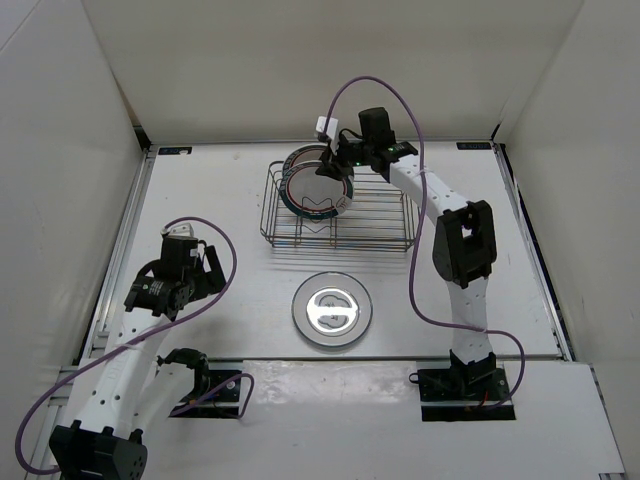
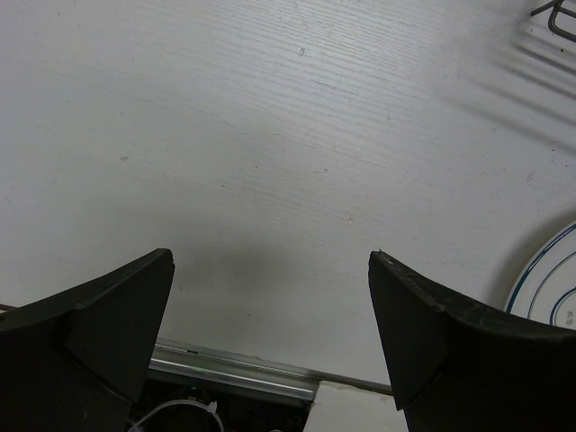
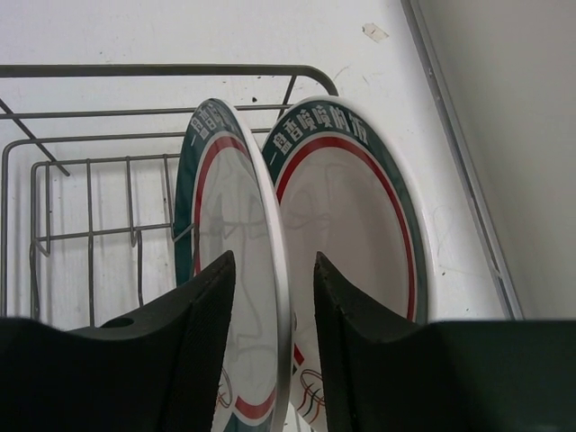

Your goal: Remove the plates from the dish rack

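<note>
Right gripper point(image 3: 274, 261), jaws narrow, straddles a glossy round teal-and-red-rimmed white plate point(image 3: 229, 180) upright in the silver wire dish rack point(image 3: 162, 69); left gripper point(image 2: 270, 256) gapes wide.

There are three plates. Two stand on edge, the left plate point(image 3: 211, 180) and the right plate point(image 3: 346, 216), each with one red ring and one teal ring. The third plate point(image 1: 332, 309) lies flat and carries grey markings. There is one wire dish rack point(image 3: 108, 70) and one white desk point(image 1: 500, 280). Two arms show, the left arm point(image 1: 115, 380) and the right arm point(image 1: 460, 250). Each has one hand, the left hand point(image 2: 270, 261) and the right hand point(image 3: 274, 261), and each hand has two fingers. Two purple cables show, the left cable point(image 1: 233, 262) and the right cable point(image 1: 370, 79).
</note>
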Controlling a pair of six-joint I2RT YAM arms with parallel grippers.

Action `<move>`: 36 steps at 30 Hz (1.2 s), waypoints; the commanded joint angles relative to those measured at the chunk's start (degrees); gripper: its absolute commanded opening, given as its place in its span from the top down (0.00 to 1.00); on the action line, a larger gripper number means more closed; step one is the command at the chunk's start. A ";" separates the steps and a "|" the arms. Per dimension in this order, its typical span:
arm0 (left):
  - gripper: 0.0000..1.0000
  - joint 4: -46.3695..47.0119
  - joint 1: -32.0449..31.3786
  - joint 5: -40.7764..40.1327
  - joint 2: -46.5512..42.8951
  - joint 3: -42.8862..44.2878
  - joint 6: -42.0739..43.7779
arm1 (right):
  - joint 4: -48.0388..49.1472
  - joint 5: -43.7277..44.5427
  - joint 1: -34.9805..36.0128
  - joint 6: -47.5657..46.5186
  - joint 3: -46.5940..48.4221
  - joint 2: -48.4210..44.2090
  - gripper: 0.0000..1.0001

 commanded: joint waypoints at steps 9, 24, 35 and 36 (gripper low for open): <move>0.00 0.95 -0.24 0.62 -0.43 -0.16 0.39 | 5.91 -1.69 0.33 -0.43 -2.96 -3.18 0.79; 0.00 1.22 -0.16 0.71 -0.43 -0.25 0.22 | 9.95 -1.25 0.41 4.23 -2.61 -7.83 0.94; 0.00 1.13 -0.24 0.71 -0.44 -0.25 0.13 | 16.70 4.11 0.50 6.16 -6.38 -15.48 0.98; 0.00 1.13 -0.24 0.80 -0.35 -0.25 0.22 | 17.67 4.54 0.50 7.29 -8.48 -16.09 1.00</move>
